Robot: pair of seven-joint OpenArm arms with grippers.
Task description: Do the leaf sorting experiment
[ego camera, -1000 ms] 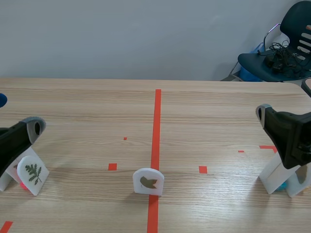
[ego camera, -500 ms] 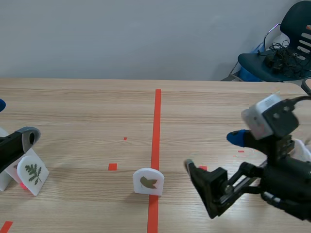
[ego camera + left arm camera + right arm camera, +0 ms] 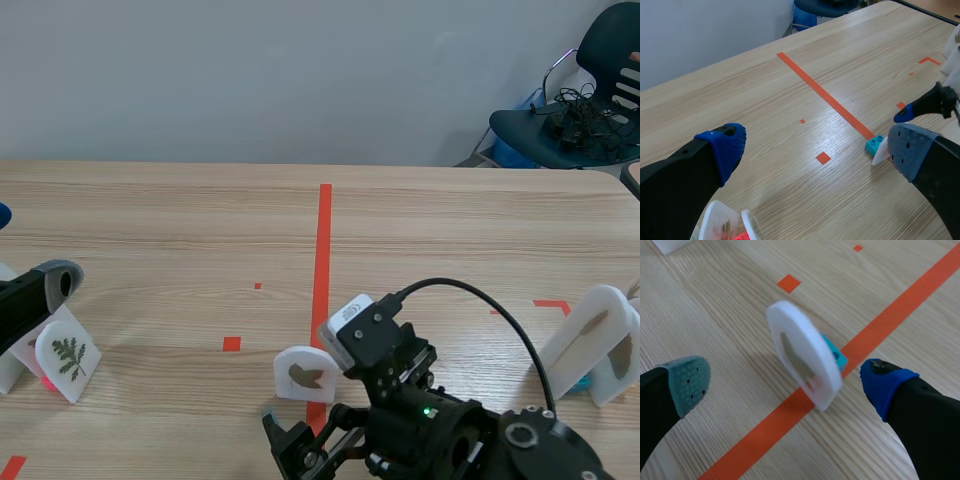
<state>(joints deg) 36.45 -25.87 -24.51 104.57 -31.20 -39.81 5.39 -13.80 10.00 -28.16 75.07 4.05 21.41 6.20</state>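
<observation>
By the tabletop's (image 3: pixel 150 220) near edge, the right tool (image 3: pixel 786 384) gapes wide at the white leaf card (image 3: pixel 802 352); left tool (image 3: pixel 817 150) wide too.

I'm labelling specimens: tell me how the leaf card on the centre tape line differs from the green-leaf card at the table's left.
The centre card shows a broad brown leaf; the left card shows a green, feathery sprig. The centre card stands alone on a teal block, on the tape line; the left card is paired with a second white card, off the line. Both are white and round-topped.
</observation>
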